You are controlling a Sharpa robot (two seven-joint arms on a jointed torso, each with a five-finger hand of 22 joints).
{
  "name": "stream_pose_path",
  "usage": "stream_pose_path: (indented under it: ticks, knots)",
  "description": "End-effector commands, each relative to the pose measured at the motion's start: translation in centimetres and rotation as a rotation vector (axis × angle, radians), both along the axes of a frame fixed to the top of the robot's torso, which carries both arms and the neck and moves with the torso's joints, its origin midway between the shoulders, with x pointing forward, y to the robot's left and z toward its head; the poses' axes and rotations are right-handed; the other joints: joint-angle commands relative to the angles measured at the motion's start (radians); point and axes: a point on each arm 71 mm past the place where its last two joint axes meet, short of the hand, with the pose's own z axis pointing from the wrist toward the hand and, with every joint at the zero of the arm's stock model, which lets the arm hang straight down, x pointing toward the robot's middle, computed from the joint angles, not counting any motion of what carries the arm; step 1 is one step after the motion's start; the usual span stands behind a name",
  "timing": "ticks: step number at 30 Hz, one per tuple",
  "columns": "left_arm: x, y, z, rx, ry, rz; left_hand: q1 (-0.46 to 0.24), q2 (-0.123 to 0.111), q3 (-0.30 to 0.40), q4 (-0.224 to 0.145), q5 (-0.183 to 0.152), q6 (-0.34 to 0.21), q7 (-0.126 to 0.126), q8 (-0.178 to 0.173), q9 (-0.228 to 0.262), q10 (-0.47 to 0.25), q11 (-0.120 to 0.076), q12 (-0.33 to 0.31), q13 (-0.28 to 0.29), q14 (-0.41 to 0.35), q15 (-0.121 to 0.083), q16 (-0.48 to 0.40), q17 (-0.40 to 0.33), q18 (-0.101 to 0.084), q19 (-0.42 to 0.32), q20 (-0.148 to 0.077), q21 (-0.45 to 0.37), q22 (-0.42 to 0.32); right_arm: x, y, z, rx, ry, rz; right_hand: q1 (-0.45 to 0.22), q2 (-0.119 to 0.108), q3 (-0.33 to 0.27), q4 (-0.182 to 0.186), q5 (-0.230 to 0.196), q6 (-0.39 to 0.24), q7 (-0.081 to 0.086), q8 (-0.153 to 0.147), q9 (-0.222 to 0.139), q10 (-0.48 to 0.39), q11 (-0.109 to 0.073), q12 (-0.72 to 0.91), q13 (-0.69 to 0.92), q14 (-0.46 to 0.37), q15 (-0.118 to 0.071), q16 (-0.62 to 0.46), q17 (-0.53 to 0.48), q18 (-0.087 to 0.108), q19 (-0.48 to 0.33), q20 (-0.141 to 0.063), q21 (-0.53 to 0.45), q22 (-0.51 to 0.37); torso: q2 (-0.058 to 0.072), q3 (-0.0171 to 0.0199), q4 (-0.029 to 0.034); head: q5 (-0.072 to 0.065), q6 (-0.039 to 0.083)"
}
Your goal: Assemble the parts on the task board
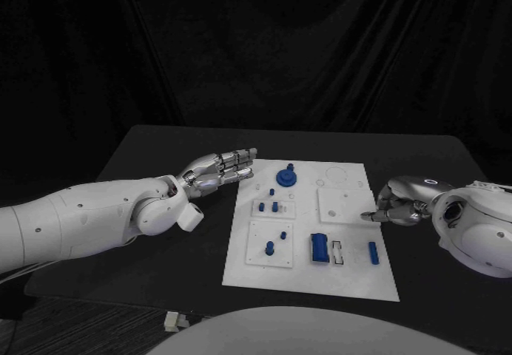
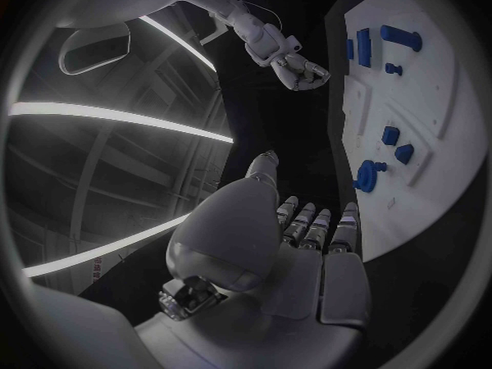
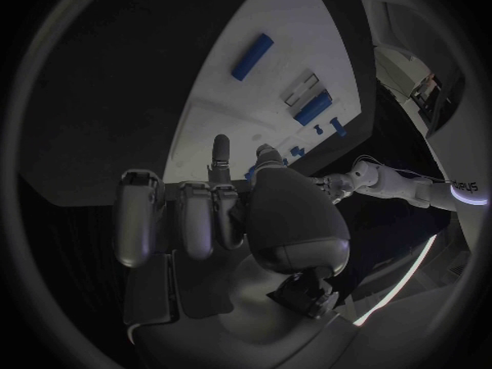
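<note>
The white task board [image 1: 309, 275] lies in the middle of the table. On it are a round blue part [image 1: 286, 177], several small blue pieces [image 1: 273, 208], a blue block [image 1: 319, 248] and a blue bar [image 1: 372, 252]. My left hand [image 1: 219, 168] hovers off the board's far left corner, fingers straight and holding nothing; its fingertips point toward the round part [image 2: 367, 175]. My right hand [image 1: 395, 209] sits at the board's right edge with fingers curled in and nothing in them. One fingertip [image 3: 220, 146] points toward the board [image 3: 257, 115].
A raised white square plate [image 1: 343, 203] with a hole lies on the board next to my right hand. Black table [image 1: 160, 148] surrounds the board, with bare room on both sides. Dark curtain stands behind.
</note>
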Motion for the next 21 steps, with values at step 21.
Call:
stream_pose_path:
  ticks: [21]
  knots:
    - [-0.1,-0.2,0.1,-0.021,0.0,-0.009,0.004,0.004,0.002,-0.009,0.004,0.008,0.002,0.004,0.001,0.001,0.013,0.007,0.001,0.001,0.007,-0.001,0.0,0.005,0.003,0.005,0.006,0.0,-0.3,-0.2,-2.7,-0.152,0.177,-0.039,0.073,0.024,-0.002,0.011,-0.069,0.061,-0.005,-0.042,-0.01,0.106,-0.014,0.003,0.263,0.081,-0.014,-0.004,0.134,-0.019,0.043,-0.011,0.002,0.218,0.0,0.0002,0.0002,-0.004,0.0]
